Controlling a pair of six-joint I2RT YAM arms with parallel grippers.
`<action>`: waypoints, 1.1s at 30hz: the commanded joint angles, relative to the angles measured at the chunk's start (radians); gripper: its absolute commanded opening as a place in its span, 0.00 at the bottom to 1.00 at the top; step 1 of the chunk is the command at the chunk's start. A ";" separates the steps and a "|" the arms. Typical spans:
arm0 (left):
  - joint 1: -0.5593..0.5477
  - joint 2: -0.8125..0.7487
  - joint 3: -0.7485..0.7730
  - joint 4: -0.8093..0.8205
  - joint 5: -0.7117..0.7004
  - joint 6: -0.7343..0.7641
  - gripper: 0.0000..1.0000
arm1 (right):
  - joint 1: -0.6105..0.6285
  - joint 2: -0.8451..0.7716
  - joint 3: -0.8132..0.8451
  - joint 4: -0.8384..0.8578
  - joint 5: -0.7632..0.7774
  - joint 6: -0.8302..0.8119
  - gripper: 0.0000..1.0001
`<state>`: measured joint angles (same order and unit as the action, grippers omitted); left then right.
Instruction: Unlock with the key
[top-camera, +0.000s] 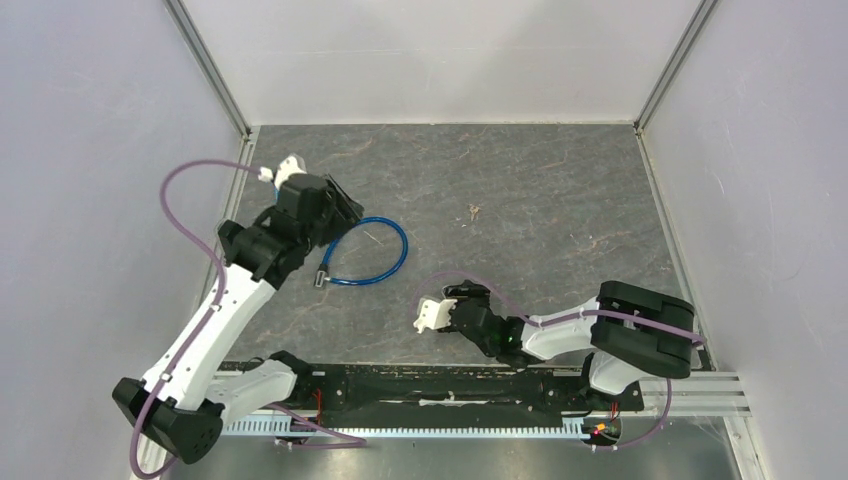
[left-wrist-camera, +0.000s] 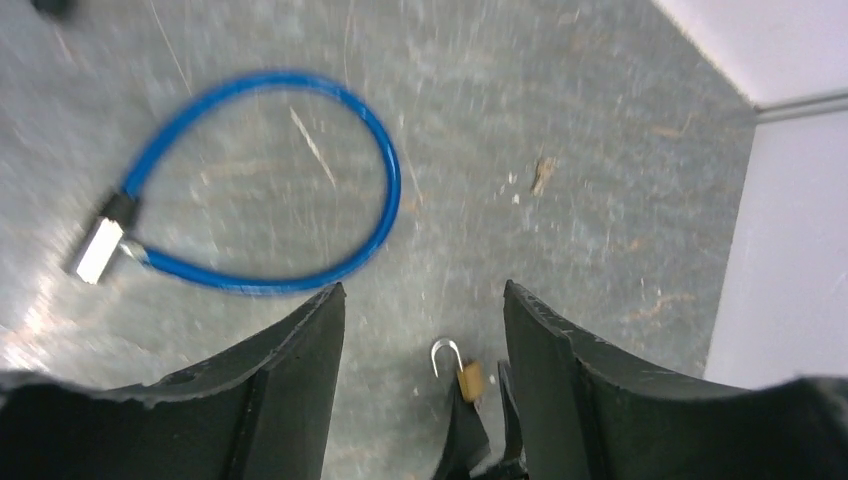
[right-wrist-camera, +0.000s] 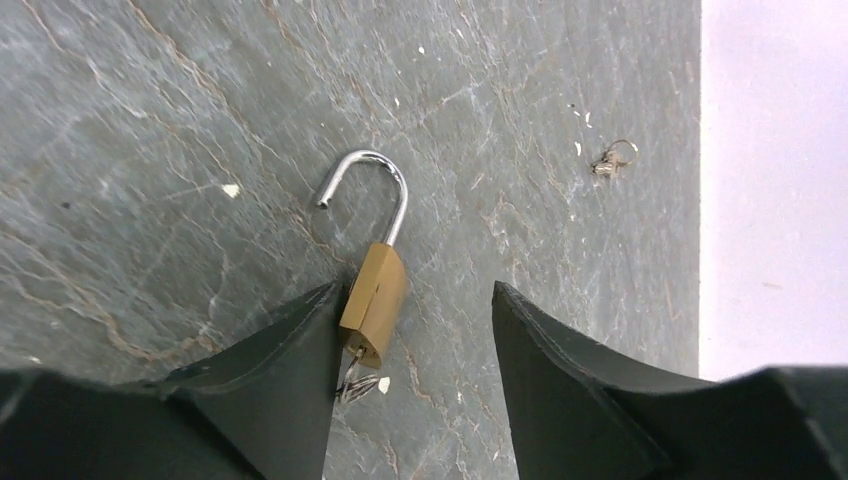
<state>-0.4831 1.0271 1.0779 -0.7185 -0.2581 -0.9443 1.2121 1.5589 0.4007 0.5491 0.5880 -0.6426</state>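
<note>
A small brass padlock (right-wrist-camera: 375, 290) lies on the grey slate table with its silver shackle (right-wrist-camera: 372, 185) swung open. A key on a ring (right-wrist-camera: 358, 385) sticks in its bottom end. My right gripper (right-wrist-camera: 412, 305) is open and low over the table. The padlock body rests against its left finger (right-wrist-camera: 290, 360), and the right finger stands apart. In the top view the right gripper (top-camera: 447, 305) is at the near middle. My left gripper (left-wrist-camera: 422, 305) is open and empty, up over the blue cable lock. It sees the padlock (left-wrist-camera: 469, 380) from afar.
A blue cable lock (top-camera: 368, 252) lies looped at the left middle of the table, its metal head (left-wrist-camera: 98, 248) at the near left. A small bit of debris (right-wrist-camera: 610, 160) lies further out (top-camera: 472, 211). White walls enclose the table on three sides.
</note>
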 joint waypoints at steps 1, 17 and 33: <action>0.045 0.048 0.187 -0.076 -0.106 0.291 0.66 | 0.014 -0.031 0.067 -0.299 -0.068 0.108 0.62; 0.076 0.014 0.096 0.239 -0.423 0.522 0.79 | -0.004 -0.127 0.335 -0.909 -0.341 0.388 0.78; 0.096 -0.081 -0.038 0.360 -0.637 0.602 0.78 | -0.357 -0.020 0.510 -0.892 -0.656 0.700 0.77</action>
<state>-0.3985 0.9676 1.0531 -0.4309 -0.8024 -0.3874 0.8684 1.4910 0.8516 -0.3351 0.0177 0.0086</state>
